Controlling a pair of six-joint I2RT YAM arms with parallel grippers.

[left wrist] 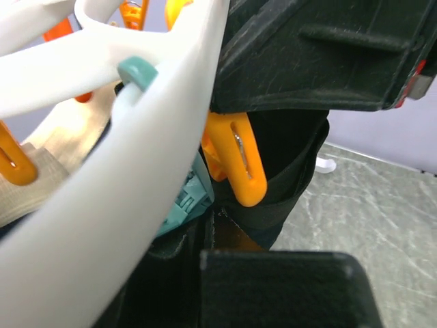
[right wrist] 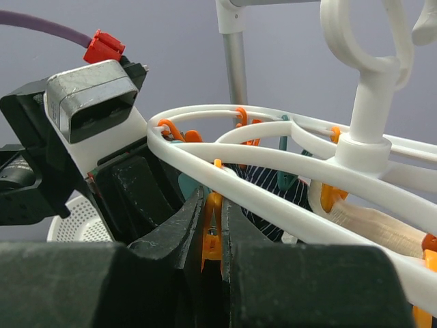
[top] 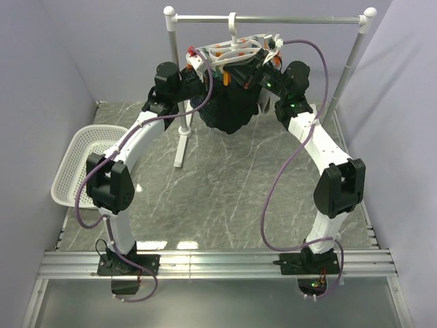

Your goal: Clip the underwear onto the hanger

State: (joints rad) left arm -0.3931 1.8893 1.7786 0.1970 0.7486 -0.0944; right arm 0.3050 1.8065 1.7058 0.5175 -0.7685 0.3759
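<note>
Much of the underwear (top: pixel 239 102) is hidden. From above, both wrists crowd the hanger (right wrist: pixel 369 130) on the rail (top: pixel 273 20), and only the black lower part shows, drooping under it beside a striped garment (top: pixel 207 111). The right gripper (right wrist: pixel 214 212) has its jaws narrowed tight onto an orange peg (right wrist: pixel 210 249). The left gripper (left wrist: pixel 208 236) has its jaws pressed together, and I cannot tell whether any cloth sits between them.
</note>
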